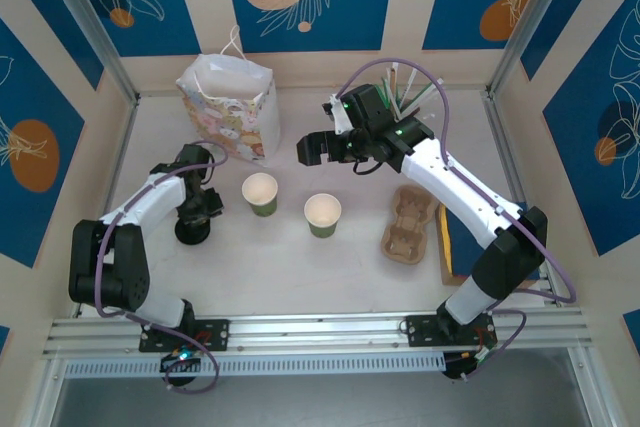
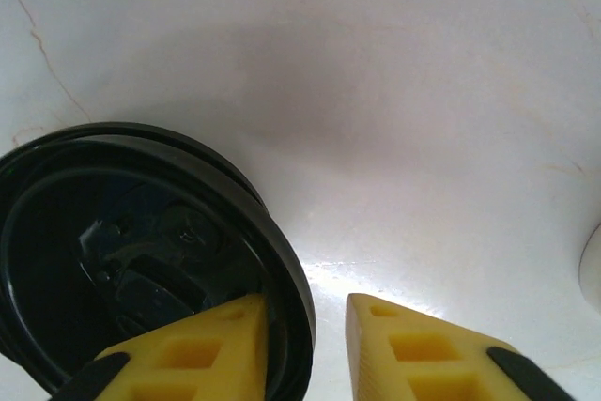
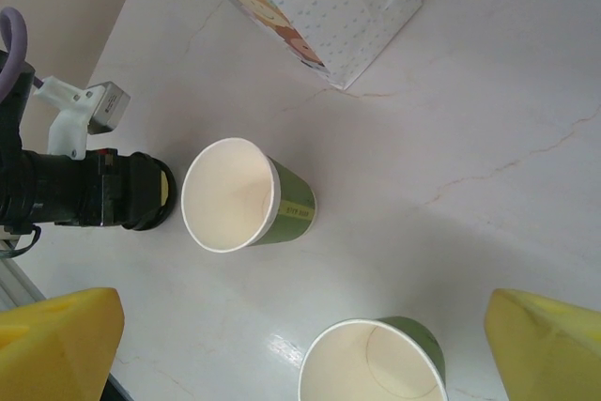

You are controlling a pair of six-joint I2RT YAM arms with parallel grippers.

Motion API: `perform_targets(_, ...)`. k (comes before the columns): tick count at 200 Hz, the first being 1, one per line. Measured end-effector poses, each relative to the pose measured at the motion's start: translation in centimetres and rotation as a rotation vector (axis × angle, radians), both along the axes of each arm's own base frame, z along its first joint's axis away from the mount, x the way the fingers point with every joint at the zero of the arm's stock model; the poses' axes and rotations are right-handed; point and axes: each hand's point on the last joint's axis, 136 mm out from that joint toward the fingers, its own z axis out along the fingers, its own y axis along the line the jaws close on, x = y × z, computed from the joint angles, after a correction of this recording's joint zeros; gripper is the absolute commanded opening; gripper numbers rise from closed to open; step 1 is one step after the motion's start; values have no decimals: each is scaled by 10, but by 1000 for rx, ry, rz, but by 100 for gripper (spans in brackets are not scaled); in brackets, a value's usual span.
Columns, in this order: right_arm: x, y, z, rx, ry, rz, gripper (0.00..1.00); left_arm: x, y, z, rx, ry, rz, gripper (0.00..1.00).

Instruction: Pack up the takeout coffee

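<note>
The takeout coffee is not yet packed. A loose black lid point(image 1: 192, 231) point(image 2: 141, 241) lies on the table at the left. My left gripper point(image 1: 194, 217) point(image 2: 305, 312) straddles its rim: one yellow finger point(image 2: 202, 349) rests inside the lid, while the other finger point(image 2: 423, 349) stands outside, a gap away from the rim. Two green paper cups with no lids stand upright, one point(image 1: 260, 193) point(image 3: 235, 196) near the lid and one point(image 1: 323, 214) point(image 3: 376, 368) at mid-table. My right gripper point(image 1: 308, 150) point(image 3: 302, 307) hangs wide open above the cups, holding nothing.
A patterned white gift bag point(image 1: 230, 107) point(image 3: 329, 7) stands open at the back left. A brown pulp cup carrier point(image 1: 408, 222) lies right of the cups, with a blue flat item point(image 1: 450, 242) beside it. A holder of stirrers point(image 1: 410, 97) stands at the back right.
</note>
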Motion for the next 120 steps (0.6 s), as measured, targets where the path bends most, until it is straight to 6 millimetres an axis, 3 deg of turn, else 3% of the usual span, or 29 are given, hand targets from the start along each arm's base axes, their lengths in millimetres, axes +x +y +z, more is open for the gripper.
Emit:
perform_targets(61, 0, 0, -1, -2, 2, 0, 99, -1, 1, -1, 4, 3, -16, 10)
perform_targets(75, 0, 0, -1, -2, 2, 0, 99, -1, 1, -1, 5, 5, -19, 2)
perform_targets(120, -1, 2, -1, -2, 3, 6, 99, -7, 1, 10, 1, -10, -16, 3)
